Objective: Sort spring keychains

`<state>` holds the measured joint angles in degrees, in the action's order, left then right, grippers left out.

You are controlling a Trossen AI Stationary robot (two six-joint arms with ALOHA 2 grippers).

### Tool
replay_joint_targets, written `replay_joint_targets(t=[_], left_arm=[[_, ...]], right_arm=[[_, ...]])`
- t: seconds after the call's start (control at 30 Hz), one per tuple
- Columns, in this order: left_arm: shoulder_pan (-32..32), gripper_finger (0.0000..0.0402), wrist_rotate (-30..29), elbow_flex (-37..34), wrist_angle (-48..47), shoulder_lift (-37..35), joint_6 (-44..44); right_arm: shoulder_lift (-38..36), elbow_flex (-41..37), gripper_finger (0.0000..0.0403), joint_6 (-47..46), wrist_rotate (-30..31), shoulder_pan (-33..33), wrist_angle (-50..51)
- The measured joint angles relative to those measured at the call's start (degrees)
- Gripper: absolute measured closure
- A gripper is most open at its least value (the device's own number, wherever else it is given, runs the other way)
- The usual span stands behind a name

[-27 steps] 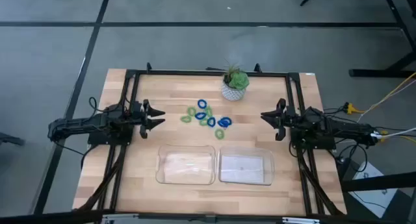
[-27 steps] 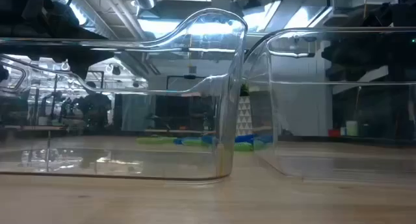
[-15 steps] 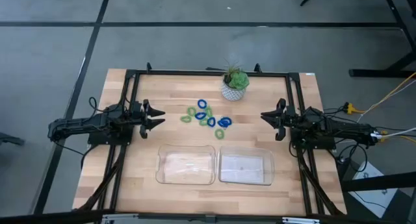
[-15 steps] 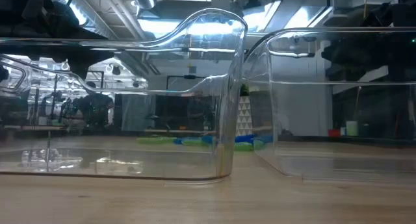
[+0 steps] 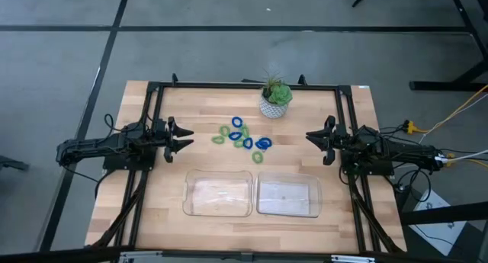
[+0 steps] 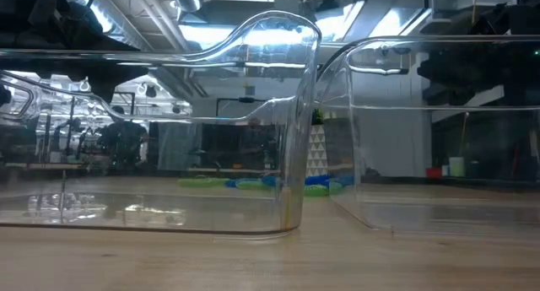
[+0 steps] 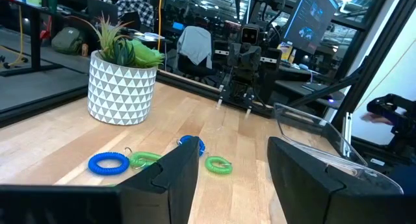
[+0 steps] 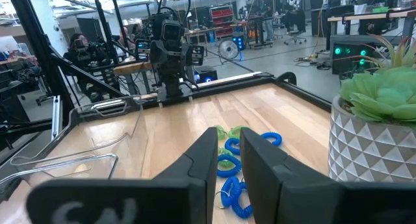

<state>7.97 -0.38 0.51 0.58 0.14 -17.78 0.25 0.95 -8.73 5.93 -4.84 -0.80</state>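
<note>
Both grippers hover apart over the table (image 5: 152,210), empty: the left gripper (image 5: 185,136) with fingers spread, the right gripper (image 5: 310,136) with only a narrow gap between fingers. Between them, the blue and green spring keychains (image 5: 244,136) lie clustered near the potted plant (image 5: 275,99), well behind two clear trays (image 5: 252,194).

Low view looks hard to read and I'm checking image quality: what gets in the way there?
Low view: the clear plastic trays fill the frame, bending and mirroring ceiling lights; the blue and green coiled keychains show only as a smeared strip through them. High view: even light, keychains distinct.
</note>
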Motion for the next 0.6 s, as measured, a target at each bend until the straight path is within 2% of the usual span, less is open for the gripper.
replay_joint_targets(t=[0.27, 0.43, 0.6], left_arm=[[0.02, 0.0224, 0.0, 0.02, 0.0, 0.02, 0.0], [0.0, 0.0224, 0.0, 0.02, 0.02, 0.0, 0.02], [0.0, 0.0224, 0.0, 0.01, 0.02, 0.0, 0.02]], right_arm=[[1.52, 3.59, 0.0336, 0.0, 0.0, 0.0, 2.62], [6.55, 12.0, 0.0336, 0.02, -0.01, 0.0, 14.23], [15.4, 22.87, 0.0336, 0.02, -0.02, 0.0, 26.05]])
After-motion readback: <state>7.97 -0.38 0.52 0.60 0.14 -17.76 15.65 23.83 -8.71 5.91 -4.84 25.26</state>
